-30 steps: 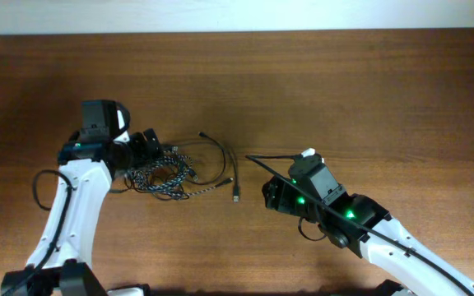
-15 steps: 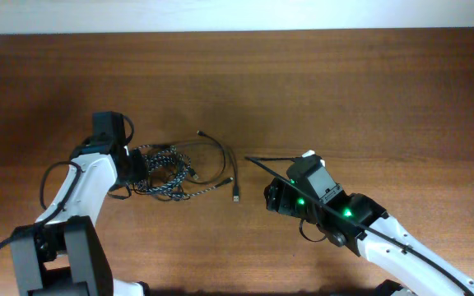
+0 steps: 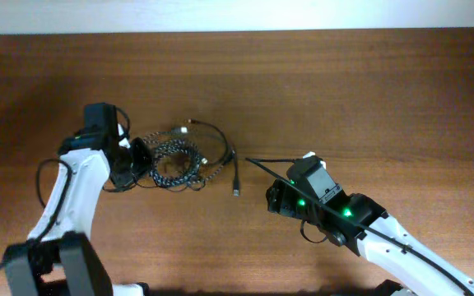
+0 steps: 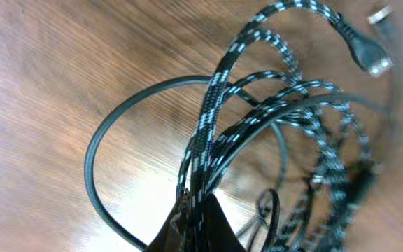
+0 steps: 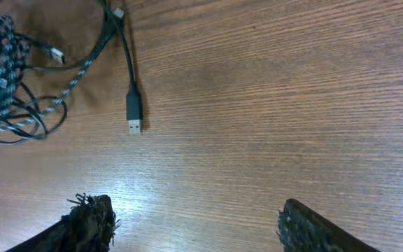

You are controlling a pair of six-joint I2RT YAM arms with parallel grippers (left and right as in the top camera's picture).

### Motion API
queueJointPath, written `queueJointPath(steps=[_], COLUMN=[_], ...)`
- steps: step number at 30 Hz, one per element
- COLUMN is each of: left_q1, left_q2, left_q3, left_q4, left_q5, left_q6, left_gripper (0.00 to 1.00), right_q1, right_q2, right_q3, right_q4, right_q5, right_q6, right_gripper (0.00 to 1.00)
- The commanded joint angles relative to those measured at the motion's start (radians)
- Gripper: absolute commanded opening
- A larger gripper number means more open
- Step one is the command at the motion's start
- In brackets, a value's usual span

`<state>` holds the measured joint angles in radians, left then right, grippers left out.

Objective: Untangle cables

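Observation:
The cables [image 3: 179, 160] lie in a tangle left of the table's middle: a black-and-white speckled braided cord [image 4: 208, 133] looped together with thin black cords [image 4: 89, 154]. My left gripper [image 3: 142, 158] sits at the tangle's left edge. In the left wrist view it [image 4: 200, 206] is shut on strands of the speckled cord. A silver-tipped plug [image 4: 369, 56] hangs at the top right there. One black cord runs out of the tangle to a USB plug [image 5: 133, 112] on the wood. My right gripper [image 5: 198, 224] is open over bare table right of that plug [image 3: 236, 193], apart from every cord.
The wooden table [image 3: 344, 90] stretches bare to the back and right. A thin black wire [image 3: 266, 160] runs from the right arm's wrist. The left arm's white body [image 3: 72, 197] lies along the left front.
My left gripper has shut on the speckled cord. The tangle has bunched and shifted slightly toward the back, its plug ends moving. The right arm has stayed put.

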<state>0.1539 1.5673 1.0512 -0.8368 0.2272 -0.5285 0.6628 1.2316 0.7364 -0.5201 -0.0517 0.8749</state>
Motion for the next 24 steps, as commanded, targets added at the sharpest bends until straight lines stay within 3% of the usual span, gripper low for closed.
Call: queueJointPath(steps=[1, 3, 4, 5, 6, 11, 15, 16, 18, 19, 21, 24], left_q1=[0.064, 0.065, 0.065, 0.065, 0.065, -0.002, -0.099, -0.096, -0.092, -0.092, -0.092, -0.092], left_q2=[-0.116, -0.13, -0.129, -0.129, -0.129, -0.099, -0.024, -0.006, 0.017, 0.028, 0.059, 0.122], left_q3=[0.029, 0.029, 0.029, 0.029, 0.029, 0.029, 0.025, 0.008, -0.031, -0.054, -0.118, -0.131], left_q4=[-0.033, -0.029, -0.03, -0.039, -0.048, -0.078, -0.276, -0.262, -0.225, -0.184, -0.055, 0.003], left_q5=[0.254, 0.308, 0.268, 0.177, 0.111, 0.015, -0.121, -0.148, -0.216, -0.216, -0.227, -0.235], left_q6=[-0.588, -0.626, -0.56, -0.454, -0.411, -0.412, -0.413, -0.454, -0.533, -0.533, -0.533, -0.533], left_gripper=[0.0, 0.0, 0.02, 0.82, 0.99, 0.99, 0.96, 0.86, 0.86, 0.84, 0.68, 0.57], right_q1=[0.004, 0.004, 0.004, 0.004, 0.004, 0.004, 0.004, 0.004, 0.004, 0.004, 0.004, 0.004], right_q2=[0.005, 0.005, 0.005, 0.005, 0.005, 0.005, 0.005, 0.005, 0.005, 0.005, 0.005, 0.005], right_q3=[0.004, 0.004, 0.004, 0.004, 0.004, 0.004, 0.004, 0.004, 0.004, 0.004, 0.004, 0.004], right_q4=[0.0, 0.0, 0.001, 0.001, 0.002, 0.019, -0.002, -0.004, -0.016, -0.016, -0.016, -0.023], right_q5=[0.008, 0.0, 0.0, 0.0, 0.001, 0.001, 0.001, 0.001, 0.001, 0.001, 0.008, 0.008], right_q6=[-0.006, -0.005, -0.006, -0.006, -0.006, -0.006, -0.006, -0.006, -0.006, -0.006, -0.006, -0.006], right_gripper=[0.77, 0.77, 0.77, 0.77, 0.77, 0.77, 0.77, 0.77, 0.77, 0.77, 0.77, 0.77])
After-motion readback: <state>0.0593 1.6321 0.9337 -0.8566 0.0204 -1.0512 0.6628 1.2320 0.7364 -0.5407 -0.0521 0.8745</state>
